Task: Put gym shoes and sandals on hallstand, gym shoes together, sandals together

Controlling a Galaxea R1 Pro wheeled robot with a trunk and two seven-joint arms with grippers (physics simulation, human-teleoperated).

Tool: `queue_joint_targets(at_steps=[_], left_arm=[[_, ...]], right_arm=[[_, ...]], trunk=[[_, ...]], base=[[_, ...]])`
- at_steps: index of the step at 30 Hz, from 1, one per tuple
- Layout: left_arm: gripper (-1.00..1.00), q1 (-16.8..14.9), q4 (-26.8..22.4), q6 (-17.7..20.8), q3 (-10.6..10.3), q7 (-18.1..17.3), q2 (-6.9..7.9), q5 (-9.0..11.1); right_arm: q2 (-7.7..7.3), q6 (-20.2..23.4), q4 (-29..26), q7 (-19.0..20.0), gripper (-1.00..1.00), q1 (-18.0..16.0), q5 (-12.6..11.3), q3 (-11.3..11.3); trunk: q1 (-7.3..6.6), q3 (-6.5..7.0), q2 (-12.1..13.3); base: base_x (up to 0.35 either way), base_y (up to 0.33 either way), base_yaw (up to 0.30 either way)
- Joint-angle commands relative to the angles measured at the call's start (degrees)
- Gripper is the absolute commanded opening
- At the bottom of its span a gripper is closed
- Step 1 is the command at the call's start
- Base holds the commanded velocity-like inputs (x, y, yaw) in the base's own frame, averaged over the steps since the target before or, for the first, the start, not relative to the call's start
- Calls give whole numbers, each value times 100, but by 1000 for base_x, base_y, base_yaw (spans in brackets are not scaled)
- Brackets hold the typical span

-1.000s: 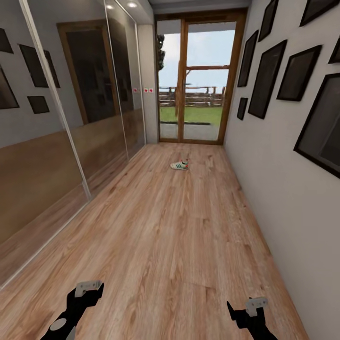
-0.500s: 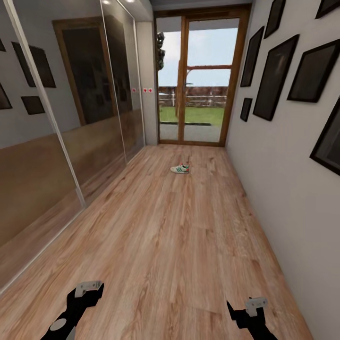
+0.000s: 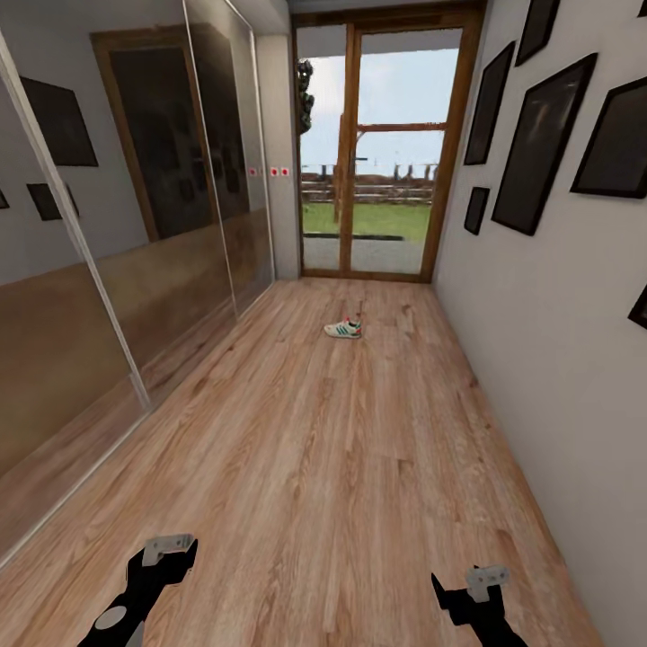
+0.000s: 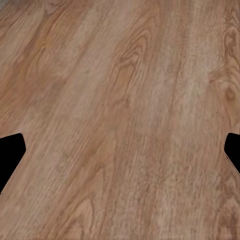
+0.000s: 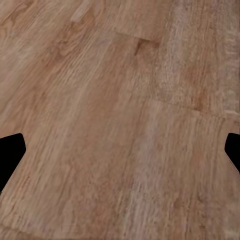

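We roll straight at the shoe (image 3: 342,329) far down the floor (image 3: 341,467), both pincers (image 4: 120,150) (image 5: 120,150) spread wide, empty.

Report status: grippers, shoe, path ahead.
Left gripper and right gripper open, empty, low over the corridor floor. One gym shoe far ahead on the planks, near the glass door. Nothing between robot and shoe.

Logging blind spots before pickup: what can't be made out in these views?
- Gym shoe, head view: too small for laces to show.
- Left claw and right claw, wrist views: fingers cut off by the edges, tips unseen.
- Corridor floor, head view: near end cut off by the bottom edge.
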Motion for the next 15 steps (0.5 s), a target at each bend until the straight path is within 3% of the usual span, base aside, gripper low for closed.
queue_joint_targets(at_steps=[1, 15], left_arm=[[100, -3, 5, -14, 37, -47, -4, 3], [100, -4, 5, -14, 37, -47, -4, -1]], right_arm=[[-4, -17, 5, 4, 100, -4, -23, 38], [-1, -17, 5, 3, 100, -3, -23, 38]], trunk=[[2, -5, -2], [2, -5, -2]], base=[[340, 0, 0], [340, 0, 0]])
